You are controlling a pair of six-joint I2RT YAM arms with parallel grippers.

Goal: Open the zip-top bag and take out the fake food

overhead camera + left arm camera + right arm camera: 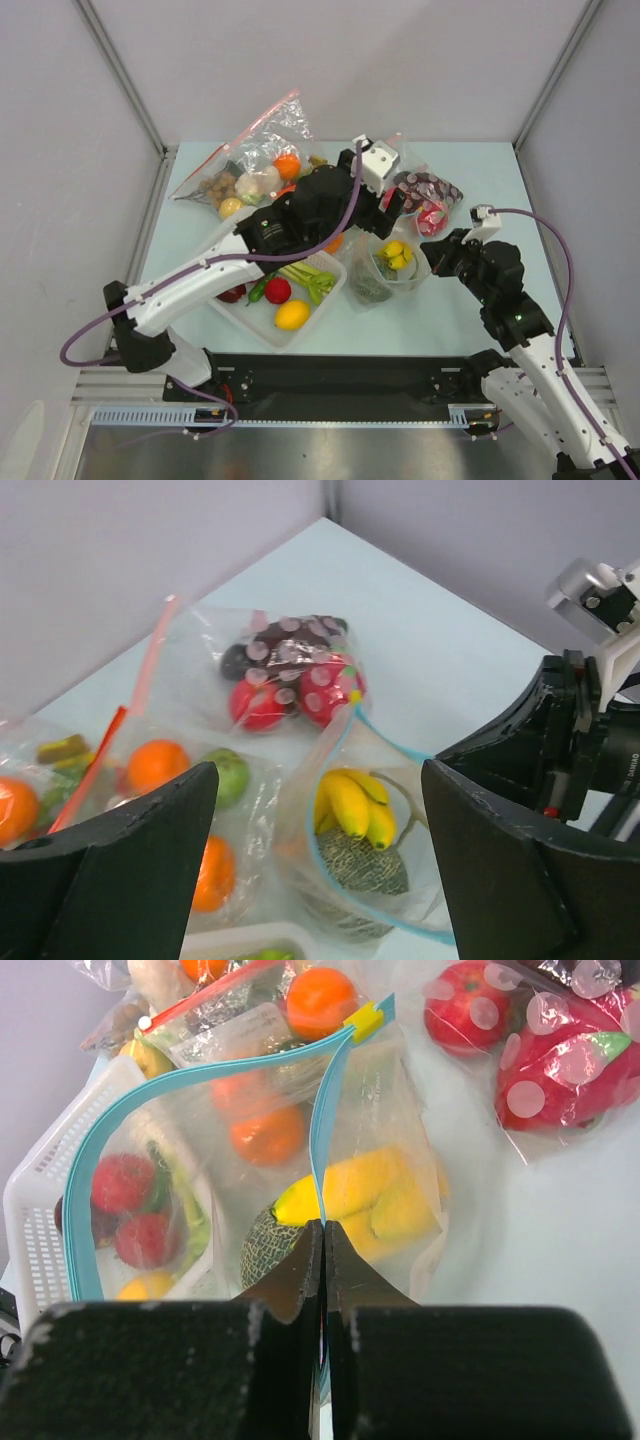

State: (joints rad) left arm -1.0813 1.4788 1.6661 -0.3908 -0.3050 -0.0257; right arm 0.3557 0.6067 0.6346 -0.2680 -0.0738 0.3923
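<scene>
Pale surface (480, 180) below: we clamp right jaws on the zip-top bag (385, 1100), steadying its mouth; left jaws apart, fake food (355, 825) ahead.

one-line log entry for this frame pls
left gripper: open, aimed at zip-top bag | right gripper: shut on its blue rim | mouth: open | banana, melon: inside

A pale blue table (400, 330) stands enclosed by plain grey-white walls (400, 60) and metal posts (120, 70).

Right end effector (322, 1250) on zip-top bag (385, 1100)
</scene>
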